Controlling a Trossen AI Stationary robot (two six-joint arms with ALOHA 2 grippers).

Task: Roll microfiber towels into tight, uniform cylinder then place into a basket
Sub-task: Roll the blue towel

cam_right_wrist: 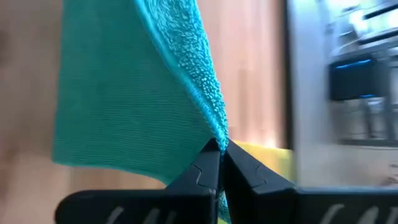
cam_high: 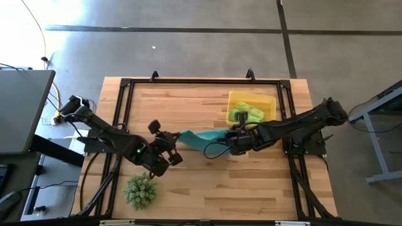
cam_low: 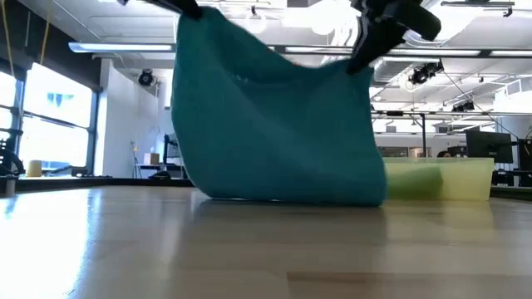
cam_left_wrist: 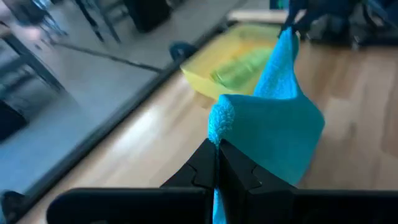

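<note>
A teal-blue towel (cam_high: 202, 138) hangs between my two grippers over the table's middle; its lower edge (cam_low: 291, 198) rests on the wood. My left gripper (cam_high: 178, 135) is shut on its left end, my right gripper (cam_high: 227, 134) on its right end. The yellow basket (cam_high: 271, 103) stands at the far right, beyond my right gripper, with lime-green towels (cam_high: 246, 113) lying in it; how many I cannot tell. My left gripper pinches the towel's upper left corner (cam_left_wrist: 219, 124) between its two shut fingers. The cloth hangs below the fingers, and its lower edge lies on the table. My right gripper pinches the towel's upper right corner (cam_right_wrist: 214, 134) between its two shut fingers, at the top hem. The cloth hangs below, and the hem runs slightly slack between the two holds.
A spiky green ball-shaped plant (cam_high: 140, 190) sits near the table's front left. A black frame (cam_high: 201, 82) runs around the work area. Bare wood lies at the near side and far left.
</note>
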